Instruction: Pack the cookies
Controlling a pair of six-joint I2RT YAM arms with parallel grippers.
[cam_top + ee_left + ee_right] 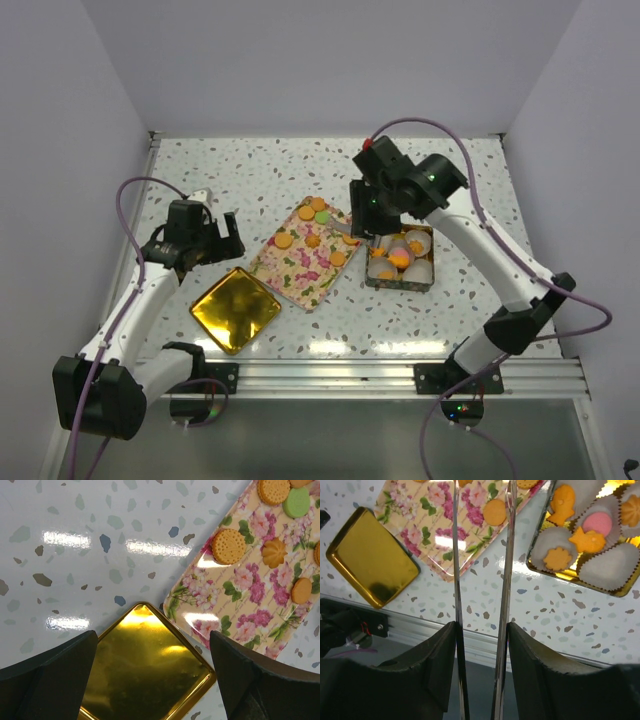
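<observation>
We're looking at a speckled white tabletop (250, 170) that's sitting boxed in by plain walls on three sides. An aluminium rail (330, 372) is running along the near edge, and the widest open stretch is lying at the far side behind everything. The gold tray (235, 308) is sitting at the left front with one corner just beside the floral tray (298, 272). A narrow strip of bare tabletop is running between the floral tray and the tin (398, 284) on the right. The cookies (284, 241) are lying in two places: several loose on the floral tray, mostly toward its far end, and the rest nestling in white fluted paper cups (607, 565) inside the tin. They're looking small and flat, mostly orange, some round with crimped edges and some star or flower shaped, plus a green one and a pink one. The left pincer (152, 637) is hanging spread wide over the mirror-shiny gold tray, gripping nothing. The right pincer (481, 627) is clamping a pair of thin metal tongs (456, 555), with the blades reaching out over the floral tray's right edge. We can't see their tips.
</observation>
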